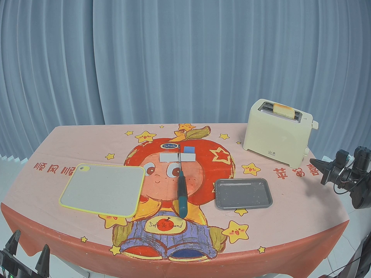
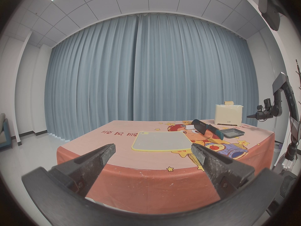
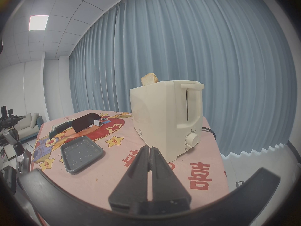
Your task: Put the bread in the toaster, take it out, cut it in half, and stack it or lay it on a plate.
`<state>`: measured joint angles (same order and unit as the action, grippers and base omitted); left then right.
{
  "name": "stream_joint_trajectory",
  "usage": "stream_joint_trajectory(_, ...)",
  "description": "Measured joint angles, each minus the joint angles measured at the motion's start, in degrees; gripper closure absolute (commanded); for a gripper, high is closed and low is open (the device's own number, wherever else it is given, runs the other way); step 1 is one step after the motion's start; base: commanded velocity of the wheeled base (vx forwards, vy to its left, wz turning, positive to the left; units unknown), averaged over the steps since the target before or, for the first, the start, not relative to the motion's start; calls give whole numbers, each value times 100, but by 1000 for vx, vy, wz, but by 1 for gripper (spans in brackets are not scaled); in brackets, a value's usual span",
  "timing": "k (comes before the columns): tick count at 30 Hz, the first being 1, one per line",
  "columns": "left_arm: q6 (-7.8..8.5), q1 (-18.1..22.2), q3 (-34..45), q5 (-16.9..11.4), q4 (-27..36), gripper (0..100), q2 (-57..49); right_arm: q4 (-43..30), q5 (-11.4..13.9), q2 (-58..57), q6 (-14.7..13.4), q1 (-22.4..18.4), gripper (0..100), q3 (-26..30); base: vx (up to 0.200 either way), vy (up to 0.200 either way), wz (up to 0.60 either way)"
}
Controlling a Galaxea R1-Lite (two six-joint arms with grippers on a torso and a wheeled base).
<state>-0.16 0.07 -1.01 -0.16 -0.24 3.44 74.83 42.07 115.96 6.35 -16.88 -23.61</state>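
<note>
1. The bread (image 1: 284, 110) is standing in the toaster (image 1: 276, 136) slot, with its browned top edge poking out above the rim.
2. The toaster's lever (image 3: 192, 86) is at the top of its track. We reckon the "put it in" step is done and it's either toasting or take-out time.
3. The right gripper (image 1: 311, 160) hangs just off the toaster's lever end, lower than the slot. Its jaws are pressed shut with nothing in them.
4. The left gripper (image 2: 152, 147) is way off from the toaster, past the table (image 1: 309, 213) edge, with its jaws spread wide and empty.
5. The plate (image 1: 244, 206) lies in front of the toaster. The knife (image 1: 182, 192) is farther out on that side, and the cutting board (image 1: 102, 189) is farthest.
6. To pull the bread, we'd say the right gripper has to come up over the slot, open its jaws and pinch that exposed top edge. There isn't much crust to grab, so it'll want a gentle squeeze.
</note>
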Motion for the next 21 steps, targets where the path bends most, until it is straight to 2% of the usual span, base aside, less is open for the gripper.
stream_joint_trajectory(6, 0, 0, 0, -2, 0, 0, 0, 2, -94, 68, 38, -12, 100, -34, 0, 0, 0)
stream_joint_trajectory(13, 0, 0, 0, -2, 0, 0, 0, 63, -343, 358, 49, -65, 100, -260, 0, 0, 0)
stream_joint_trajectory(21, 0, 0, 0, -2, 2, 0, 0, 74, -468, 614, 56, -95, 100, -496, 0, 0, 0)
